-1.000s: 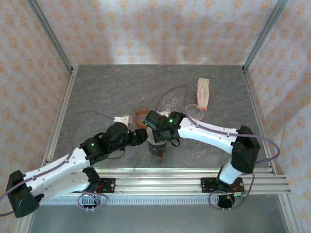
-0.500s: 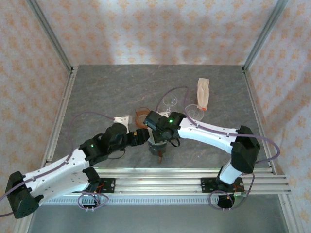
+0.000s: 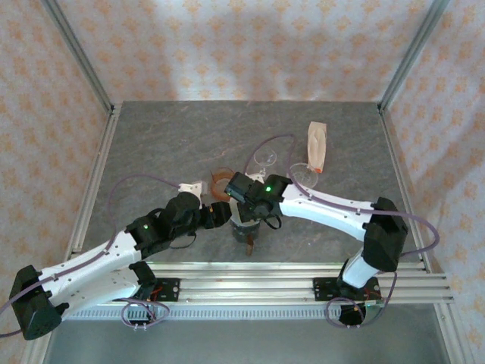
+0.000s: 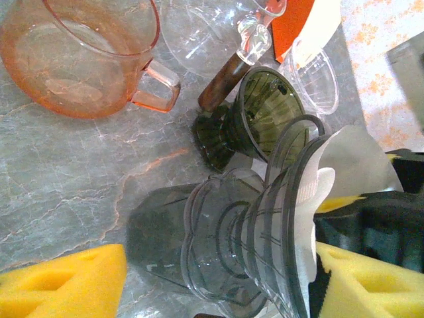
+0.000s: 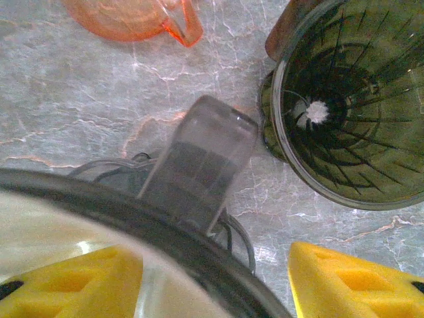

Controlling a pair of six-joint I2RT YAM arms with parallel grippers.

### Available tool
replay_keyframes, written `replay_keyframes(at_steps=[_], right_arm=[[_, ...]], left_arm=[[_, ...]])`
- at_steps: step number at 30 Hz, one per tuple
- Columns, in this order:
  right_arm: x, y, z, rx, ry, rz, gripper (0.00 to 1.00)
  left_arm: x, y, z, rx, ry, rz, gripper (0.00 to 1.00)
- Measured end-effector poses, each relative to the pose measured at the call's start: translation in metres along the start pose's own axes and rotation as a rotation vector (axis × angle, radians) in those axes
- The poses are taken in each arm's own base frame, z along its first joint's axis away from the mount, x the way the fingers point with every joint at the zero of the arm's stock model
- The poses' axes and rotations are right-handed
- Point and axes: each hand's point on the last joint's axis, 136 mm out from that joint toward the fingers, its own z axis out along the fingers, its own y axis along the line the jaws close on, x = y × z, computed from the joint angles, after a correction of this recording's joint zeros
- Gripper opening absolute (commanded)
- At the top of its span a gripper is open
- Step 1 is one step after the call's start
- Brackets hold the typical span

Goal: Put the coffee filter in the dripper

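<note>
Though the coffee filter (image 4: 348, 162) already sits in the mouth of the smoky dripper (image 4: 225, 245), its white edge stands proud of the rim on one side; judged not fully seated. Dripper: near-centre of the table (image 3: 167, 144), handle toward the near edge.

Right gripper (image 5: 215, 288) directly over it, yellow pads well apart astride the rim, one over the paper, one outside the wall; nothing seen pinched.

Left gripper (image 4: 212, 285) comes in from the left at body height, pads wide apart with the dripper between them; whether they bear on it, cannot tell.

Key relation: filter lies straight below the right gripper, along the cone's seemingly upright axis, so the right arm is nearer. A downward press looks called for.

Just beside: green dripper (image 4: 265, 112). Farther: pink cup (image 4: 79, 53).
</note>
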Motion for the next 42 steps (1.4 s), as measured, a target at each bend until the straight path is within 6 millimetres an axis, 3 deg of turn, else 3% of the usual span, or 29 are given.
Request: replay_keyframes(at_steps=[10,15,23,33,38,42], right_arm=[[-0.013,-0.004,-0.041,-0.081,-0.104,0.047,0.61],[-0.008,-0.019,-0.056,-0.096,-0.148,0.084,0.61],[0.01,-0.037,-0.05,-0.062,-0.136,0.111,0.61],[0.008,-0.038,-0.051,-0.063,-0.151,0.118,0.62],[0.0,-0.04,-0.074,-0.12,-0.225,0.141,0.63],[-0.009,-0.048,-0.106,-0.194,-0.328,0.18,0.63]], left_arm=[[0.001,0.001,0.001,-0.003,0.003,0.0,0.68],[0.001,0.001,0.001,-0.003,0.003,0.0,0.69],[0.001,0.001,0.002,-0.006,0.004,0.0,0.69],[0.0,0.001,0.002,-0.008,0.001,-0.002,0.72],[0.0,0.002,0.002,-0.011,-0.001,-0.007,0.78],[-0.001,0.001,-0.001,-0.004,-0.007,-0.008,0.82]])
